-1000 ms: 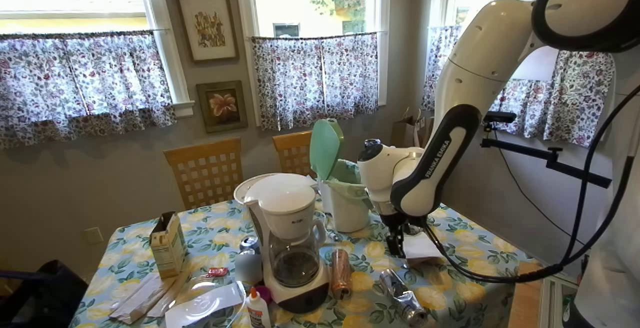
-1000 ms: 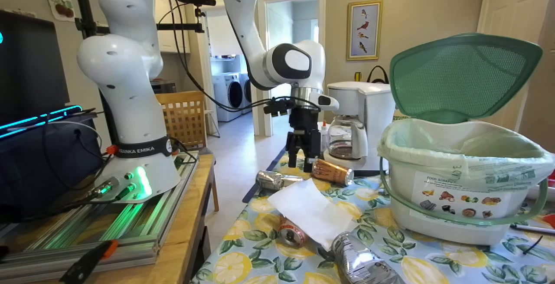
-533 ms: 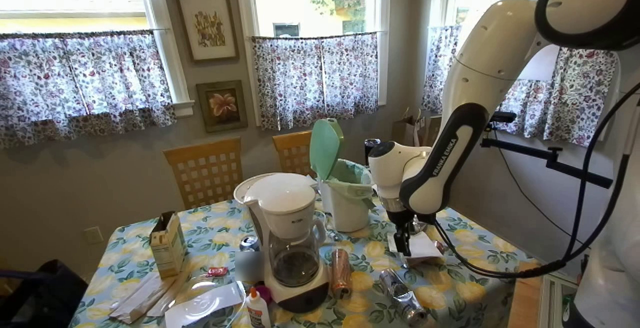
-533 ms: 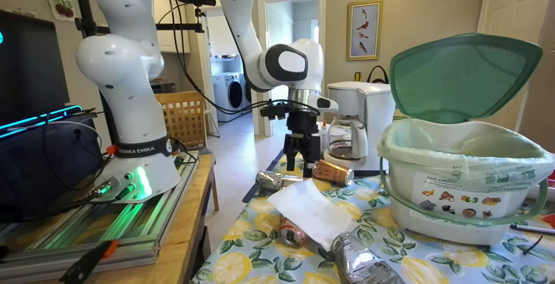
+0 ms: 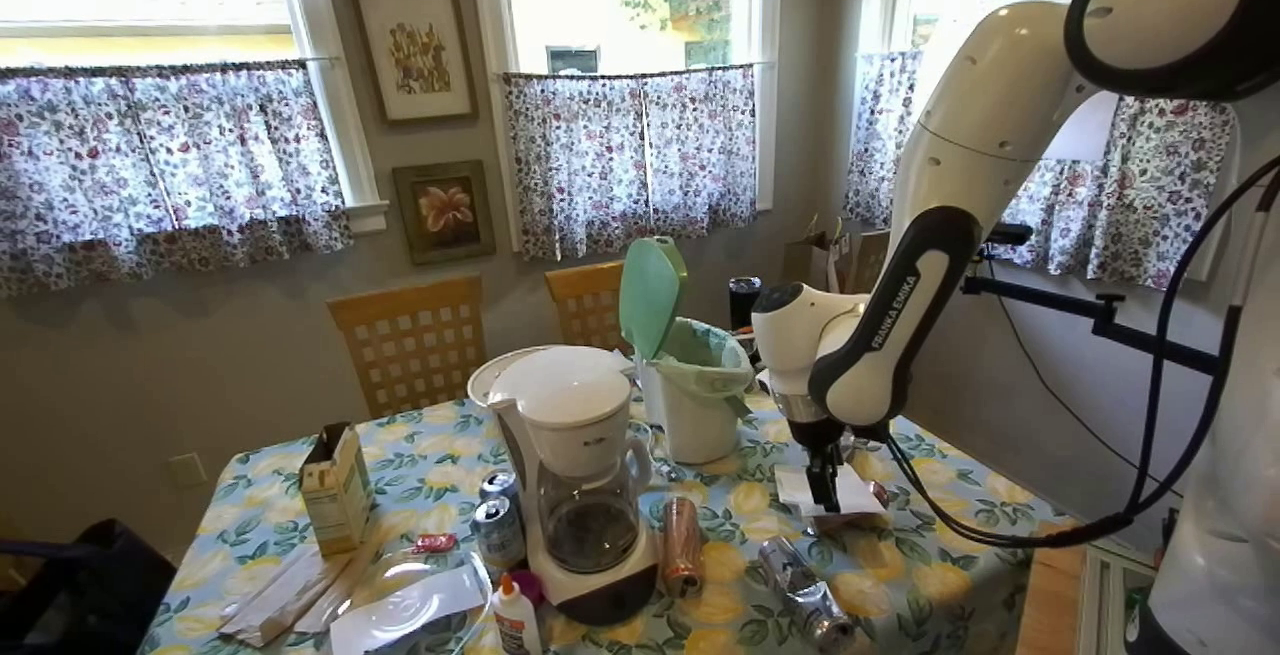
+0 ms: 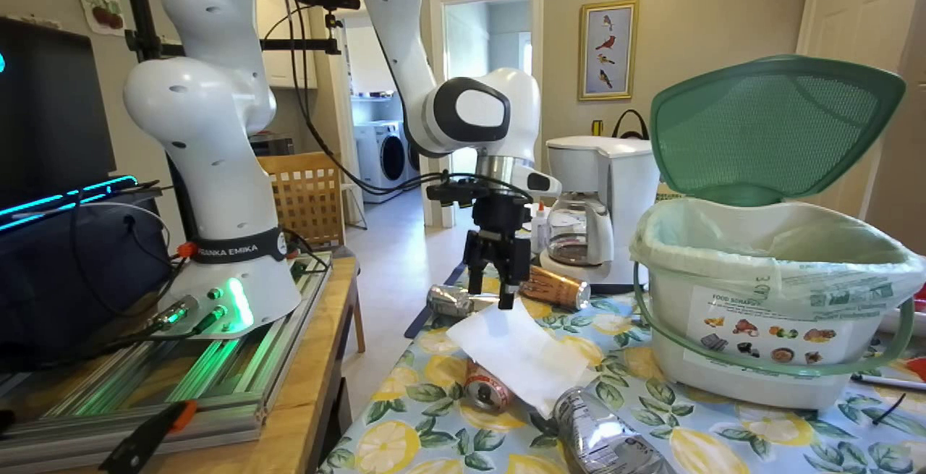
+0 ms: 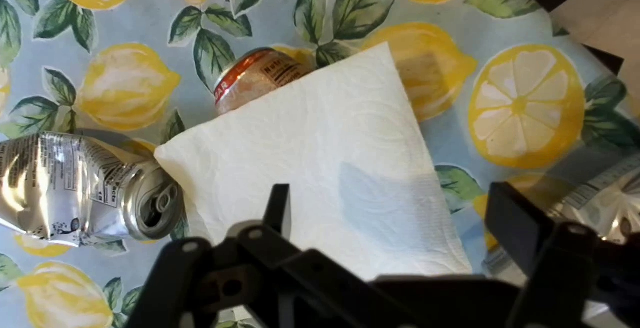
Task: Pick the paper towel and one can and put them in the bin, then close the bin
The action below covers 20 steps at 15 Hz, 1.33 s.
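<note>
The white paper towel (image 6: 517, 358) lies on the lemon-print tablecloth, partly over an orange-red can (image 6: 486, 391); the wrist view shows the towel (image 7: 300, 137) and that can (image 7: 255, 80). My gripper (image 6: 492, 293) is open and empty, pointing down just above the towel's far part. In the wrist view its fingers (image 7: 390, 193) stand wide apart, one over the towel, one past its edge. A crushed silver can (image 7: 75, 188) touches or nearly touches the towel's corner. Another silver can (image 5: 805, 595) and an orange can (image 5: 683, 545) lie nearby. The bin (image 6: 673, 344) stands with its green lid (image 6: 781, 127) open.
The white coffee maker (image 5: 580, 405) with its glass carafe stands beside the orange can. Beyond it are upright cans (image 5: 498, 535), a cardboard box (image 5: 335, 490) and a glue bottle (image 5: 515, 615). The arm's cables (image 5: 1000, 538) hang low over the table edge.
My gripper has moved over the towel and lowered, away from the bin and coffee maker, staying open. The towel, cans and bin have not moved.
</note>
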Each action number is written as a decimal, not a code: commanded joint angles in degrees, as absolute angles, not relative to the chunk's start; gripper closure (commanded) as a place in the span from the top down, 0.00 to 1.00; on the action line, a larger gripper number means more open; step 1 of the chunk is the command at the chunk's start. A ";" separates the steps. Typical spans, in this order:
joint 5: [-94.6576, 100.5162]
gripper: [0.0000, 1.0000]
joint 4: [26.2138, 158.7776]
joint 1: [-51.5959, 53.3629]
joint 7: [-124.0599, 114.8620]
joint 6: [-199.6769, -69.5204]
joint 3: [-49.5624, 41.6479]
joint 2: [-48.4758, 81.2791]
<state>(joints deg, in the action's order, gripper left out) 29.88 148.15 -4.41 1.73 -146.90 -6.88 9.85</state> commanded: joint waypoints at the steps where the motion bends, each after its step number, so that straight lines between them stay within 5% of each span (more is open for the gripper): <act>1: 28.11 1.00 149.24 -5.78 7.53 -148.71 -7.36 10.08; 20: 32.26 1.00 147.65 -4.88 8.47 -155.06 -10.70 17.44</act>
<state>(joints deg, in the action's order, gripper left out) 30.36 148.27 -5.78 8.88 -153.10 -9.40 15.87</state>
